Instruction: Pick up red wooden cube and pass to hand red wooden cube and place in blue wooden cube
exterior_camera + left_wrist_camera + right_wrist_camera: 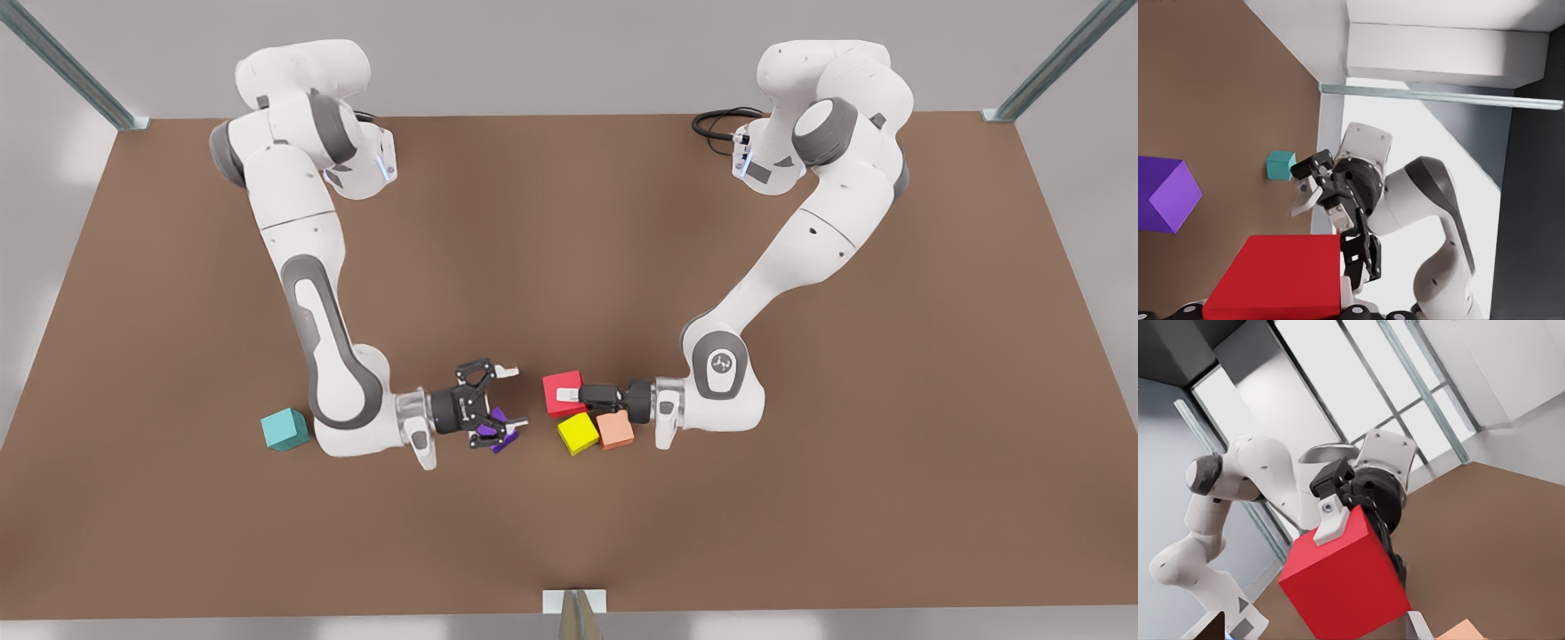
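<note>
- Brown bench (569, 222) lies bare along its far and near edges; all the cubes sit in a row toward the near edge.
- Red wooden cube (560, 389) is clamped in the left gripper (573, 394), on the front view's right.
- Yellow cube (578, 433) and salmon cube (615, 430) touch, just beside that gripper.
- Right gripper (511, 397) faces the red cube across a gap, fingers spread wide, over a purple cube (500, 434).
- Blue wooden cube (284, 429) stands alone beside the right arm, well apart from the red.
</note>
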{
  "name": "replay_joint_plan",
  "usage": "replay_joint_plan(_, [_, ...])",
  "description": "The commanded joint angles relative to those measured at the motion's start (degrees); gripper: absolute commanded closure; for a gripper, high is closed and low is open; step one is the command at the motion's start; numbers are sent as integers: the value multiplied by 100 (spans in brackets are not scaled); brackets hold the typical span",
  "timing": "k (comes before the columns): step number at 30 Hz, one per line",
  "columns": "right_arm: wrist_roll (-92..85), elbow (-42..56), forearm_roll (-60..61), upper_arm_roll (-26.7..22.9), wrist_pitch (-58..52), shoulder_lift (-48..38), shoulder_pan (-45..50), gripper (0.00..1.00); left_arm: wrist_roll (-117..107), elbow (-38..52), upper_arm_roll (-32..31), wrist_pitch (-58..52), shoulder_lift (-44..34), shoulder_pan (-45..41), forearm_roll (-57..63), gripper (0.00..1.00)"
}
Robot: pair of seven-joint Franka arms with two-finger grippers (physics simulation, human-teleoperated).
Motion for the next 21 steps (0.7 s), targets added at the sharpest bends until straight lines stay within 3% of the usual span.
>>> replay_joint_plan(1, [-1815,104,112,4,55,49,0,0,618,2,-23,-31,-9,2,-63,37])
replay_joint_plan(21, [-2035,333,543,303,90,287,114,0,618,2,-67,-31,18,2,-115,37])
